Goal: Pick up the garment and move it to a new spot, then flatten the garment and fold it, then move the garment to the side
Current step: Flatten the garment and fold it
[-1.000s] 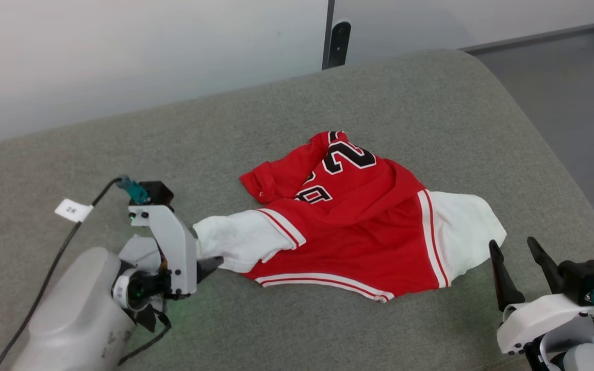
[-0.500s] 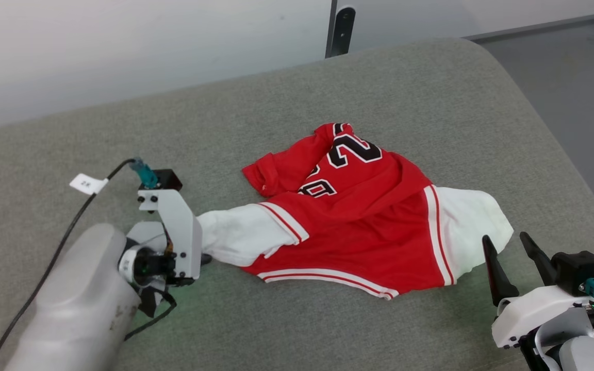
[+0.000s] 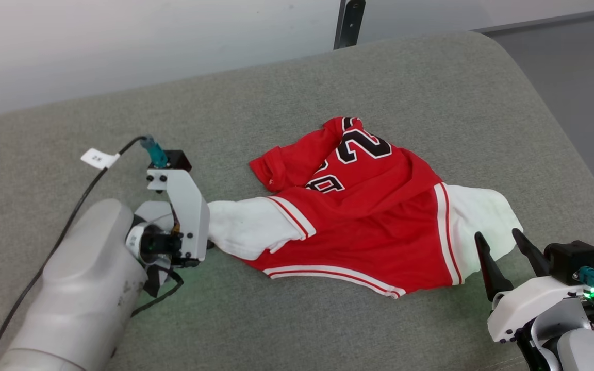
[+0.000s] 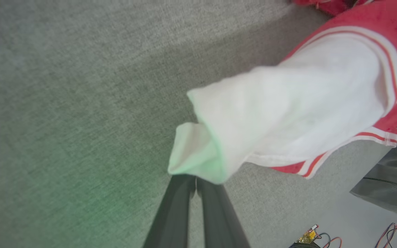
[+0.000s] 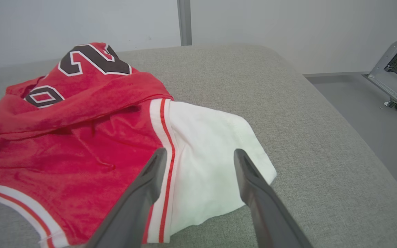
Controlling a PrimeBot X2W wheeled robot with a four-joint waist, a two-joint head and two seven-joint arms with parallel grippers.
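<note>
The garment, a red jersey with white sleeves, striped trim and black numbers, lies crumpled on a grey cushion. My left gripper is shut on the end of its left white sleeve; in the left wrist view the two fingers meet under the sleeve cuff. My right gripper stands open at the lower right, just short of the right white sleeve. In the right wrist view its fingers frame that sleeve from above.
The cushion's far edge meets a pale wall with a dark vertical post. Grey floor lies beyond the cushion's rounded right edge. A metal stand sits on the floor at the right.
My left gripper has shut on the left sleeve's end. The head camera has shifted, so the whole scene sits a little higher and to the right.
</note>
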